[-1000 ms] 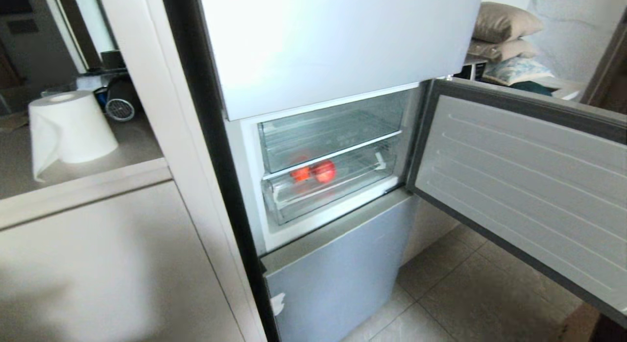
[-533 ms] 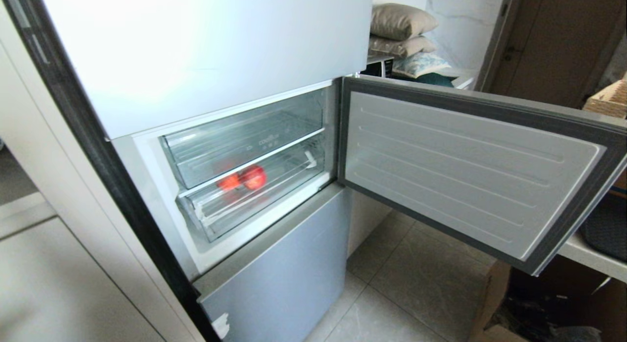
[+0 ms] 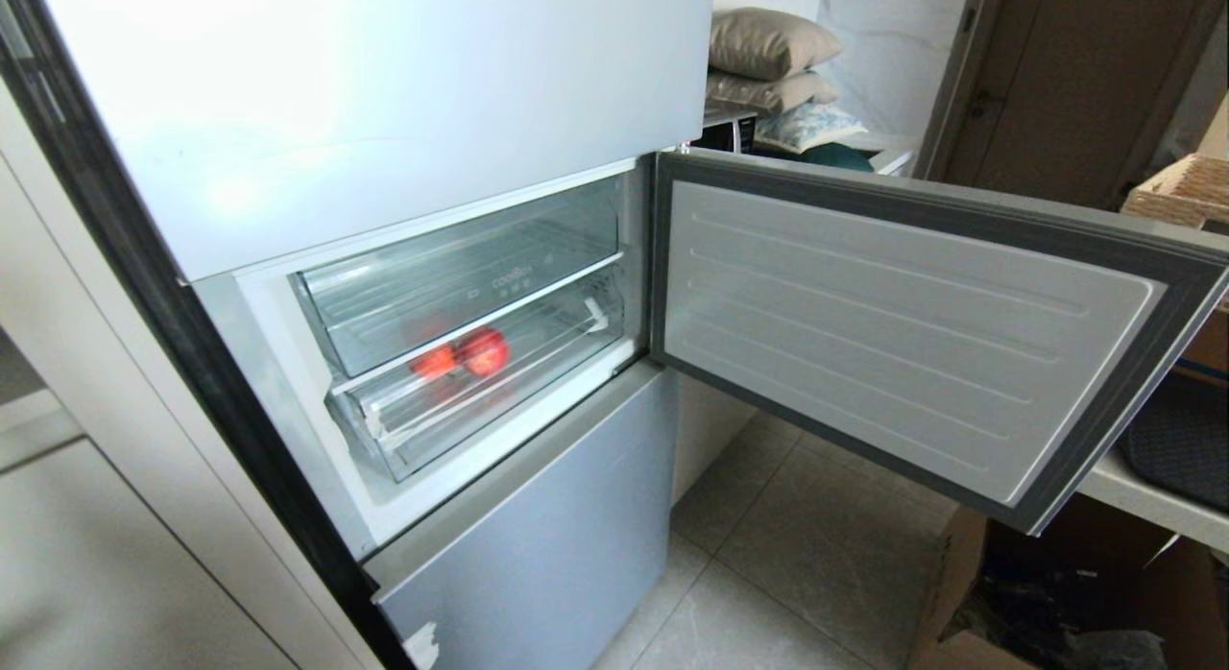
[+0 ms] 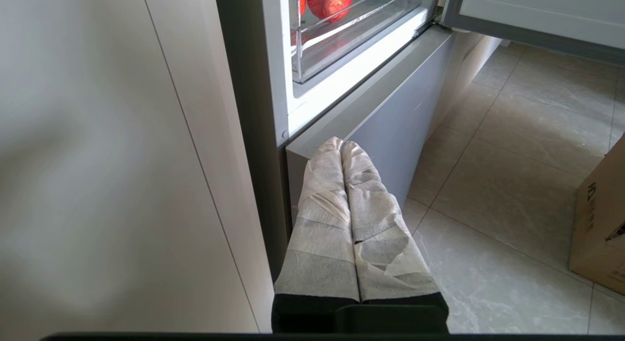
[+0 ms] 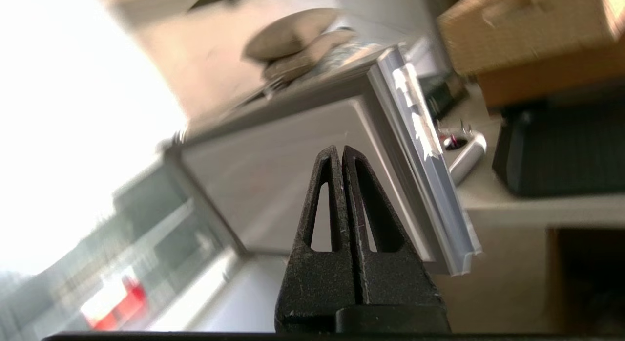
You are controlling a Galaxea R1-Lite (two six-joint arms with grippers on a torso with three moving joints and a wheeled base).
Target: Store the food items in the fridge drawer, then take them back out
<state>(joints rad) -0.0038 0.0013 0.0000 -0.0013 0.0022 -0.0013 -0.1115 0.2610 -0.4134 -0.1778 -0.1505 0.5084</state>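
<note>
The right gripper (image 5: 342,153) has its two black fingers pressed flat together, holding nothing and touching nothing; it hangs in open air, pointed toward the inner panel of the open fridge door (image 5: 273,184). The left gripper (image 4: 340,146) is likewise closed and empty, its tape-wrapped fingers (image 4: 322,204) side by side, low near the silver-blue lower door panel (image 4: 390,136), just short of it; whether the tips touch the panel's top edge cannot be told. Neither arm shows in the head view.

Past them, the middle compartment stands open, its door (image 3: 903,334) swung out to the right. Inside are two clear bins, one above the other. The fridge drawer (image 3: 461,401) is the lower one, pushed in, its thick clear front lip facing out. The food items (image 3: 483,351), glossy orange-red balls, sit in this drawer toward its left side, seen through the clear plastic; two red shapes show side by side, touching. Pillows (image 3: 768,41) are stacked far right behind the door.
</note>
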